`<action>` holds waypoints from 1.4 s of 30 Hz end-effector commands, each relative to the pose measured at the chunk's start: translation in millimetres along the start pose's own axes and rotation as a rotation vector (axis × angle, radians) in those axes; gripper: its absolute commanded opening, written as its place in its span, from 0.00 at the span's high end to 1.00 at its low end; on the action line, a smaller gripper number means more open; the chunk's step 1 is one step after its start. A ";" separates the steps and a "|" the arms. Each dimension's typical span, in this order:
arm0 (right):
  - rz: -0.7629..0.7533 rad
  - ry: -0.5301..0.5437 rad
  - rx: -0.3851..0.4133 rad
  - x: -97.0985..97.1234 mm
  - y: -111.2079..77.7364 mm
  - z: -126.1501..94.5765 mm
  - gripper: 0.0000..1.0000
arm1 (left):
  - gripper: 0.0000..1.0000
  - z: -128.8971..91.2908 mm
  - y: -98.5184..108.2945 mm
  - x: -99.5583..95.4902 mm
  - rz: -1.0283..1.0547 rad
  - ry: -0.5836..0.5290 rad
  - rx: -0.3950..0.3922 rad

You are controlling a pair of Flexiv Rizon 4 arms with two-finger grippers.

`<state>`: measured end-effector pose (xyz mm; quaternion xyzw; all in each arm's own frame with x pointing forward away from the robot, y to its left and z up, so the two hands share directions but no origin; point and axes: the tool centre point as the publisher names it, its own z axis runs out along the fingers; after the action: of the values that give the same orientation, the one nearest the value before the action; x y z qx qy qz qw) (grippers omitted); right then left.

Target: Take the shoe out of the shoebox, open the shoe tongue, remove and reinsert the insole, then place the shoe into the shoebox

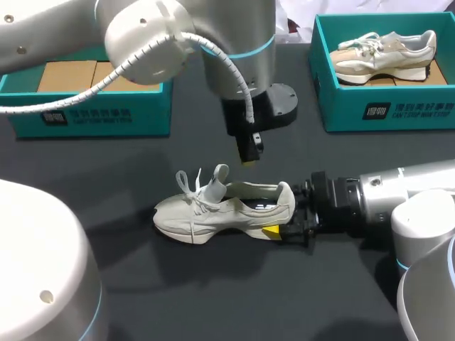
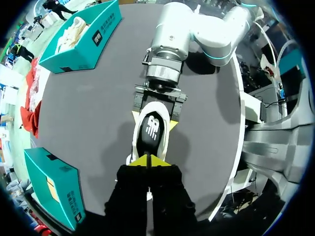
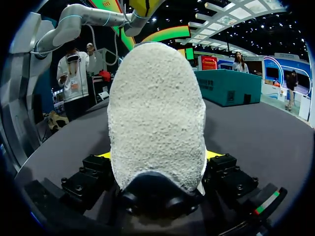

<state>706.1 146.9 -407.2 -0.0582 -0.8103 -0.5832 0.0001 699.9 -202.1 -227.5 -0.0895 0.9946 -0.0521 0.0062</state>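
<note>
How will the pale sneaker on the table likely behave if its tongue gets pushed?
Probably light: the sneaker has a knit-looking upper. Its raised tongue looks floppy, likely bending easily. With the right tool gripping the heel, it probably won't slide or tip.

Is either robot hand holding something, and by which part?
The right gripper clamps the shoe by its heel. The left gripper, above it, holds nothing.

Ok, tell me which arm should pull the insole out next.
Left. The left gripper hangs shut and empty right above the shoe's opening; the right gripper is clamped on the heel, likely steadying it.
</note>
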 end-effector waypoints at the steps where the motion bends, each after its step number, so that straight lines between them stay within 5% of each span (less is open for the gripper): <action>1: 0.001 -0.001 0.003 -0.2 -1.4 -0.2 1.00 | 1.00 2.0 5.9 1.2 0.001 -0.002 0.028; 6: 0.001 -0.001 0.003 -0.2 -1.4 -0.2 1.00 | 1.00 2.0 5.9 1.2 0.001 -0.002 0.028; 13: 0.001 -0.001 0.003 -0.2 -1.4 -0.2 1.00 | 1.00 52.3 -3.5 2.0 0.062 -0.003 0.023; 21: 0.001 -0.001 0.003 -0.2 -1.4 -0.2 1.00 | 1.00 76.1 -0.4 0.2 0.143 0.054 0.071; 31: 0.001 -0.001 0.003 -0.2 -1.4 -0.2 1.00 | 1.00 78.3 0.7 -0.2 0.159 0.053 0.077; 42: 0.001 -0.001 0.003 -0.2 -1.4 -0.2 1.00 | 1.00 127.9 -6.4 8.5 0.218 0.084 0.042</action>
<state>706.1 146.9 -407.2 -0.0582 -0.8103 -0.5832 0.0001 694.4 -213.1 -339.9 0.0226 0.9962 -0.0795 -0.0275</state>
